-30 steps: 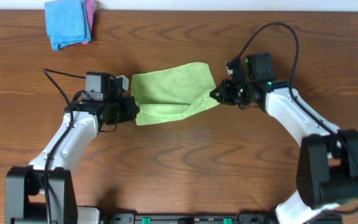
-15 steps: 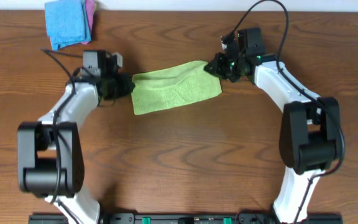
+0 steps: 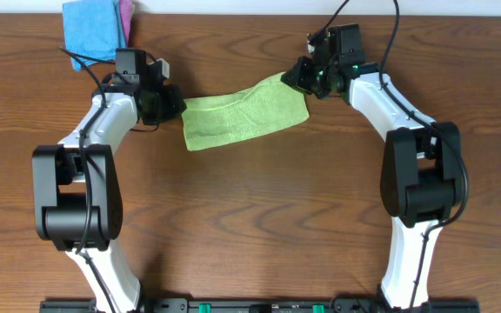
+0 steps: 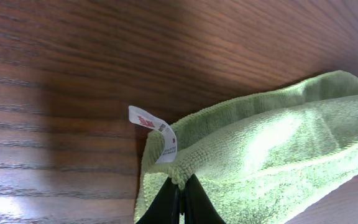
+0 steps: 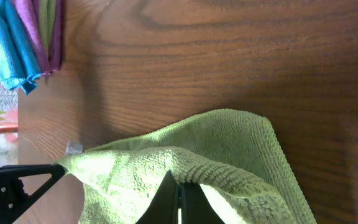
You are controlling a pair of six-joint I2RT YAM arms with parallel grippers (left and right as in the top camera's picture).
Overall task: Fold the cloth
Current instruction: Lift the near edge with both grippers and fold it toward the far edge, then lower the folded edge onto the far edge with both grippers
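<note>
The cloth [image 3: 243,115] lies on the table [image 3: 250,217], right of the blue cloth [image 3: 90,28] and lower in the overhead view. Its long axis runs approx L–R but slanted: the end nearer the blue cloth sits lower in frame, the far end higher. It looks doubled over, w/ a soft ridge along its length.

The left gripper [image 3: 177,108], below-right of the blue cloth, has its fingers pinched tight on the cloth's near corner. The white tag [image 4: 157,132] sticks out at that corner, just beside the fingertips, pointing away from the cloth body. It has a red mark + tiny dark print, too small to read.

The right gripper [image 3: 292,78], well right of the blue cloth, is clamped on the far end; its wrist cam shows the fingers together w/ a cloth fold between them.

A pink cloth [image 3: 127,16] peeks out at the blue cloth's right side.
</note>
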